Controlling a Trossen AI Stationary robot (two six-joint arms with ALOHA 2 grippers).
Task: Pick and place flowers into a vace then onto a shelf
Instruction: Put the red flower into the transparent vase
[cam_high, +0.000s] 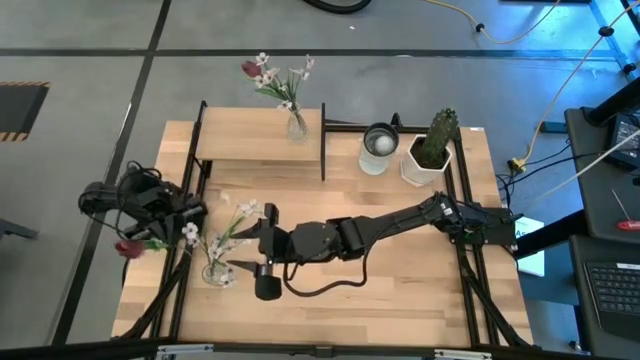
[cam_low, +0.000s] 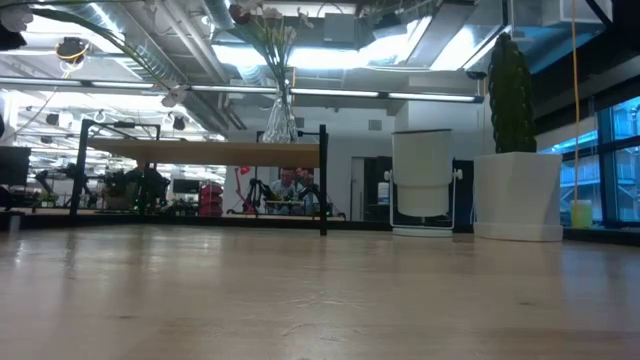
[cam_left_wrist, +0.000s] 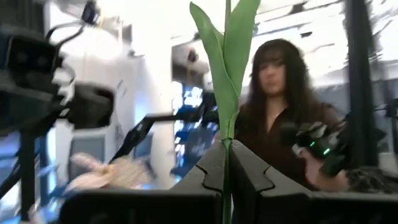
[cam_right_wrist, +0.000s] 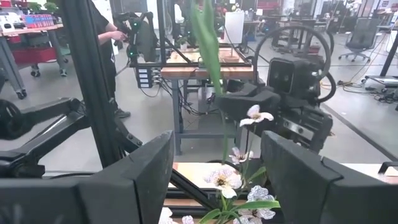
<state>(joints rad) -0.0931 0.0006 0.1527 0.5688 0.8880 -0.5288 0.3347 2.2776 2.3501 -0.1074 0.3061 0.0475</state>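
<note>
The left pincer (cam_high: 172, 225) hung at the desk's (cam_high: 400, 270) left edge, its fingers (cam_left_wrist: 249, 180) pressed tight on the green stem of a tulip (cam_high: 130, 247). The dark red head lay out past that edge. In the left wrist view the stem (cam_left_wrist: 225, 74) rose straight up between the two fingers, with a person (cam_left_wrist: 280, 118) in dark clothes beyond it.

The right pincer (cam_high: 252, 250) reached across to the desk's left front part with its jaws standing wide apart, holding nothing. Between and just ahead of them stood a glass vase (cam_high: 216, 270) of white-blossomed flowers (cam_high: 235, 225); the blossoms (cam_right_wrist: 227, 177) showed between the fingers in the right wrist view.

On the shelf (cam_high: 250, 140) at the desk's back left stood a second glass vase (cam_high: 296, 125) with flowers (cam_high: 275, 75). A white cup (cam_high: 378, 148) and a cactus in a white pot (cam_high: 432, 150) stood along the back edge, to the right of the shelf.
</note>
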